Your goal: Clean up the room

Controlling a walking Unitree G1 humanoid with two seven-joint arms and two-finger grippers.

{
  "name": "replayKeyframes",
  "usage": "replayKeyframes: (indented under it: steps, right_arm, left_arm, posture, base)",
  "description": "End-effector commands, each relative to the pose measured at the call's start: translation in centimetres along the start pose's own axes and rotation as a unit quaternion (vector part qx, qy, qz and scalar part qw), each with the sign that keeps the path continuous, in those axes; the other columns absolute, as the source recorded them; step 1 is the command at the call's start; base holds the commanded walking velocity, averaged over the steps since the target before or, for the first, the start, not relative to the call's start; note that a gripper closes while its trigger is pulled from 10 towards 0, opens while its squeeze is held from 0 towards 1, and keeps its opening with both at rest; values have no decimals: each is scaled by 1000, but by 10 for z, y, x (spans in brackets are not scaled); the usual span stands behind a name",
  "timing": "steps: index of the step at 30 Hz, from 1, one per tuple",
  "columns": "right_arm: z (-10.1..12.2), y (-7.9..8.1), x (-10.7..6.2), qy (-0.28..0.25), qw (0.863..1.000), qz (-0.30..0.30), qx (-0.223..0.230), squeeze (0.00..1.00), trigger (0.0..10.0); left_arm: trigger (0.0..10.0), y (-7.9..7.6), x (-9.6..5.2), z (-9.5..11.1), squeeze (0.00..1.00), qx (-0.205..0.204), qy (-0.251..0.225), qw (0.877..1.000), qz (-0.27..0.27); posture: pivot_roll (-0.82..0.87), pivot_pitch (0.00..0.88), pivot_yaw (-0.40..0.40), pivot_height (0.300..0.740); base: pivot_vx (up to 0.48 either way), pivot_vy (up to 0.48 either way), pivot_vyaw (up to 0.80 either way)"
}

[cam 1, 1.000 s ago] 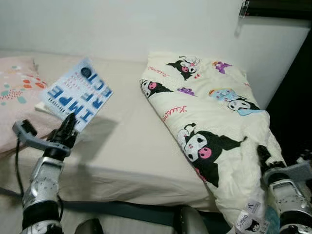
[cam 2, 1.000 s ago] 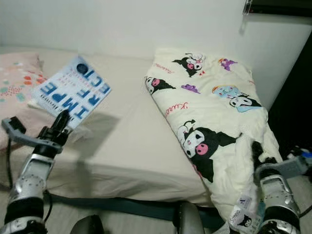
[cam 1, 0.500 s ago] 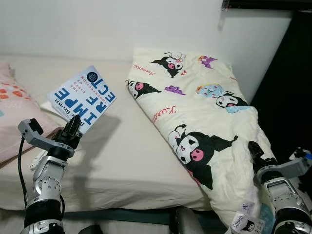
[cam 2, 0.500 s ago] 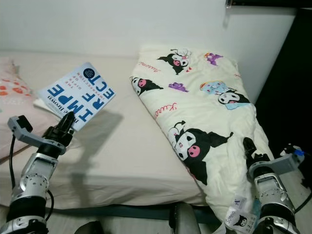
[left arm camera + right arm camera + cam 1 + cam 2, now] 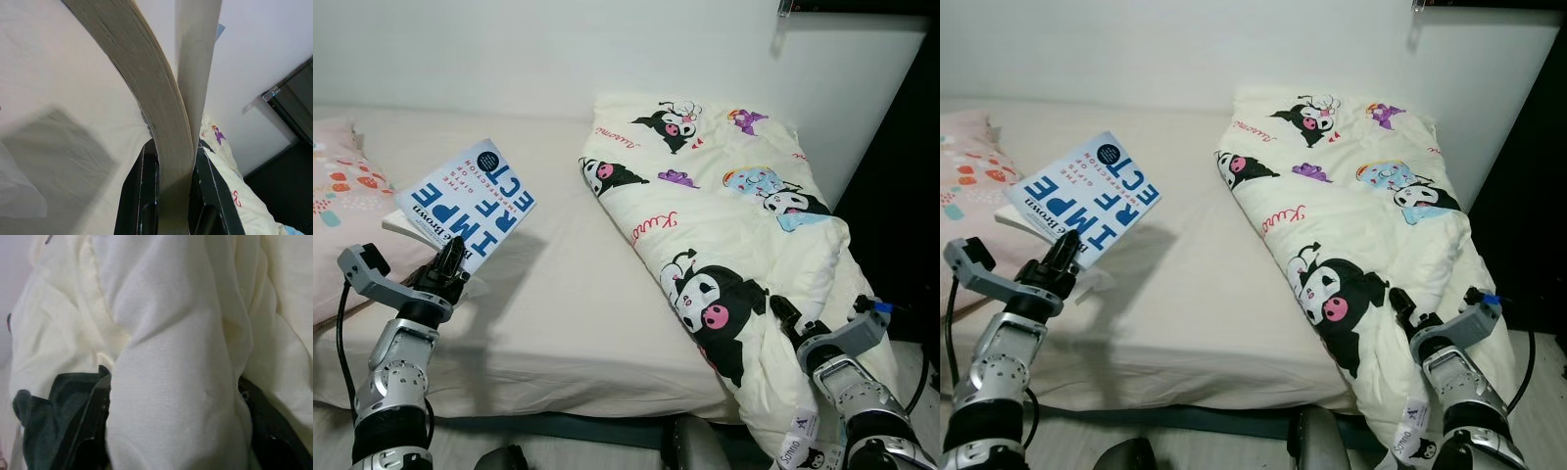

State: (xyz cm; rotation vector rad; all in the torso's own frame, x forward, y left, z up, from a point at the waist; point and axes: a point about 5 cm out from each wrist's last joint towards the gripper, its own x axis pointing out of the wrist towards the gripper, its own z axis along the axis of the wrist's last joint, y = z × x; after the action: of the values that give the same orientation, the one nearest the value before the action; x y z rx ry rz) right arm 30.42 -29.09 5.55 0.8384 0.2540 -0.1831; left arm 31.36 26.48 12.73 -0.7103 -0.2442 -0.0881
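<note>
Moved since a second ago: right hand (image 5: 781, 315), now pushed up into the cream cartoon-print quilt (image 5: 724, 206) at the bed's (image 5: 578, 304) right side, a fold clamped between its fingers, which are mostly buried in cloth. Left hand (image 5: 450, 266) is clenched on a blue-and-white book (image 5: 465, 199), held tilted above the bed beside a pink pillow (image 5: 342, 186). "IMPERFECT" and "Brown" are readable; so is the smaller "The Gifts of Imperfection".
</note>
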Motion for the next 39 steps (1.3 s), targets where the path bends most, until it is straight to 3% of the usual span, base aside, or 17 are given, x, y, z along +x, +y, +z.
replayKeyframes:
  steps: [1, 10, 13, 14, 17, 18, 20, 21, 23, 24, 26, 31, 34, 35, 37, 38, 39]
  right_arm:
    - [-1, 5, 2, -3, 1000, 23, 5, 0, 0]
    - [8, 20, 5, -14, 997, 72, -2, 0, 0]
    - [-11, 60, 6, 54, 972, 211, -84, 0, 0]
    - [-11, 60, 6, 54, 972, 211, -84, 0, 0]
    - [-46, 97, 0, 129, 929, 316, -142, 0, 0]
    - [-46, 97, 0, 129, 929, 316, -142, 0, 0]
    - [-70, 116, -8, 173, 897, 370, -171, 0, 0]
    - [-70, 116, -8, 173, 897, 370, -171, 0, 0]
    - [-109, 134, -26, 255, 824, 444, -242, 0, 0]
    - [-109, 134, -26, 255, 824, 444, -242, 0, 0]
    - [-149, 130, -50, 359, 717, 497, -333, 0, 0]
    - [-150, 109, -54, 411, 679, 478, -376, 0, 0]
    - [-147, 97, -55, 425, 671, 458, -399, 0, 0]
    - [-145, 89, -52, 426, 675, 435, -417, 0, 3647]
    - [-144, 84, -51, 426, 677, 419, -428, 0, 3647]
    - [-143, 76, -53, 433, 668, 407, -447, 0, 10000]
    - [-143, 76, -53, 433, 668, 407, -447, 0, 10000]
  left_arm:
    - [10000, -2, 2, 7, 0, 13, -12, 1000, -6]
    - [10000, -4, 8, 13, 0, 17, -23, 1000, -10]
    - [10000, -16, 24, 45, 0, 50, -73, 996, -18]
    - [10000, -16, 24, 45, 0, 50, -73, 996, -18]
    - [10000, -26, 32, 58, 0, 70, -95, 993, -26]
    - [10000, -26, 32, 58, 0, 70, -95, 993, -26]
    - [10000, -30, 34, 59, 0, 76, -98, 992, -27]
    - [10000, -30, 34, 59, 0, 76, -98, 992, -27]
    - [10000, -35, 36, 58, 0, 82, -101, 991, -29]
    - [10000, -35, 36, 58, 0, 82, -101, 991, -29]
    - [10000, -40, 37, 54, 0, 87, -101, 991, -34]
    - [10000, -38, 34, 47, 0, 90, -92, 991, -30]
    - [10000, -36, 32, 42, 0, 89, -84, 992, -25]
    - [10000, -36, 31, 38, 0, 89, -79, 993, -24]
    - [10000, -36, 31, 36, 0, 89, -76, 993, -23]
    - [10000, -37, 30, 32, 0, 88, -71, 993, -23]
    - [10000, -37, 30, 32, 0, 88, -71, 993, -23]
  posture:
    - [15, 63, -7, 465]
    - [7, 57, -14, 465]
    - [7, 48, -26, 465]
    - [7, 48, -26, 465]
    - [1, 41, -32, 465]
    - [1, 41, -32, 465]
    - [-1, 38, -35, 465]
    - [-1, 38, -35, 465]
    - [2, 34, -44, 465]
    - [2, 34, -44, 465]
    - [8, 28, -55, 465]
    - [5, 26, -63, 465]
    - [3, 26, -63, 465]
    - [-3, 26, -64, 465]
    - [-3, 26, -64, 465]
    - [-9, 26, -62, 465]
    - [-9, 26, -62, 465]
  base:
    - [0, 0, 0]
    - [0, 0, 0]
    - [0, 0, 0]
    - [0, 0, 0]
    - [0, 0, 0]
    - [0, 0, 0]
    - [0, 0, 0]
    - [0, 0, 0]
    - [0, 0, 0]
    - [0, 0, 0]
    - [0, 0, 0]
    - [0, 0, 0]
    - [0, 0, 0]
    - [0, 0, 0]
    - [0, 0, 0]
    - [0, 0, 0]
    - [0, 0, 0]
